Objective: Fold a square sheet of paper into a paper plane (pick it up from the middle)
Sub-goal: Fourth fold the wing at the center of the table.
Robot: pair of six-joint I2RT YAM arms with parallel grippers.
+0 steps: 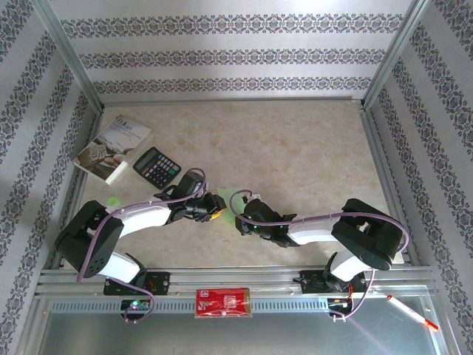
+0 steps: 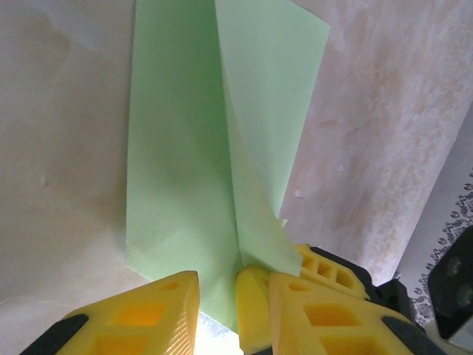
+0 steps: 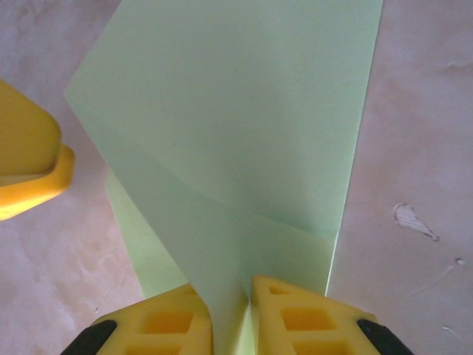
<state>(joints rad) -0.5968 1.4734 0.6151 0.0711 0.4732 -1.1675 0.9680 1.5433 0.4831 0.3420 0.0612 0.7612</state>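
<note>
**Green sheet between both claws, one flap lifted**

The square sheet of paper [image 1: 233, 199] lies on the table [image 1: 310, 155] a little below the middle of the overhead frame. It shows there as a small pale green patch between the two grippers.

In the right wrist view the square sheet of paper [image 3: 244, 126] fills the upper middle. A broad flap rises off the flat layer beneath it and narrows toward the bottom centre. There it runs into the slot between the yellow fingers [image 3: 159, 325]. The right gripper [image 3: 230, 314] is slightly open around that flap. At the left edge of this frame, a yellow fingertip [image 3: 29, 163] of the other arm sits just beside the sheet's left corner.

In the left wrist view the square sheet of paper [image 2: 177, 148] runs from the top centre down to the bottom. A triangular flap is folded over its right half along a long crease. The left gripper [image 2: 218, 299] straddles the sheet's near end, with a narrow gap between its fingers [image 2: 140, 318]. The flap's lower tip meets the inner edge of the right-hand finger. Whether this claw pinches the paper I cannot tell.

From overhead, the left gripper [image 1: 219, 209] is just left of the green patch and the right gripper [image 1: 242, 223] is just to its lower right. In the upper left, a black calculator [image 1: 157, 166] lies just beside a grey-white booklet [image 1: 112, 146]. A red packet [image 1: 222, 302] rests on the metal rail [image 1: 89, 285] at the bottom centre. A white pen [image 1: 411, 311] lies at the bottom right.
</note>
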